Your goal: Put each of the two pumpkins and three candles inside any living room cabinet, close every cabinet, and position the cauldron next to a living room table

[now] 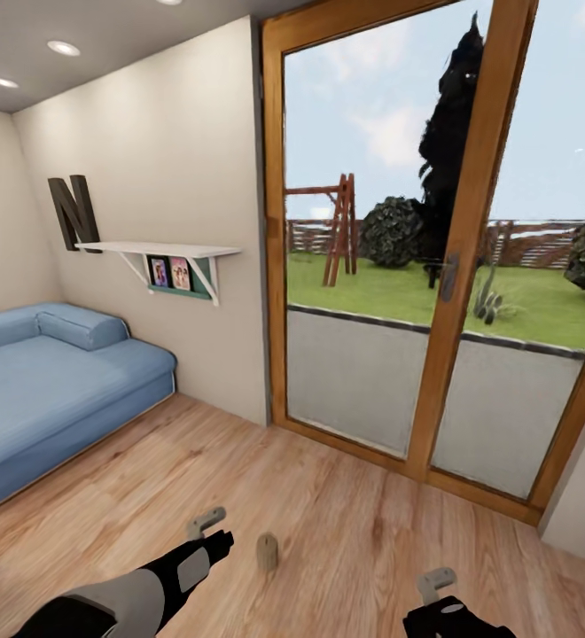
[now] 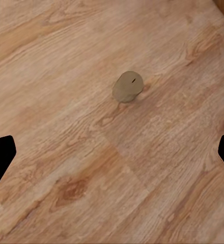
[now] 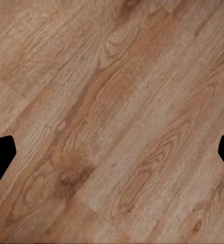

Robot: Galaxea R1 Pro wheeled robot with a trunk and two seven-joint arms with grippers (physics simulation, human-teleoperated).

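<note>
Head view: candle (image 1: 267,551) upright on wood floor (image 1: 346,523), at 3 o'clock just beside left gripper (image 1: 206,523); right gripper (image 1: 437,585) well apart at 4 o'clock.
Left wrist view: candle (image 2: 127,86) ahead, fingers wide, empty.
Right wrist view: bare floor (image 3: 112,112), fingers wide.

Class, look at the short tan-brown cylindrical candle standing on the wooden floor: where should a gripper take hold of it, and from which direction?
Grip the short tan-brown candle across its round side wall, coming down from above with the open left gripper, which is nearest. It stands upright and alone on the wooden floor, so its sides are free all round.
</note>
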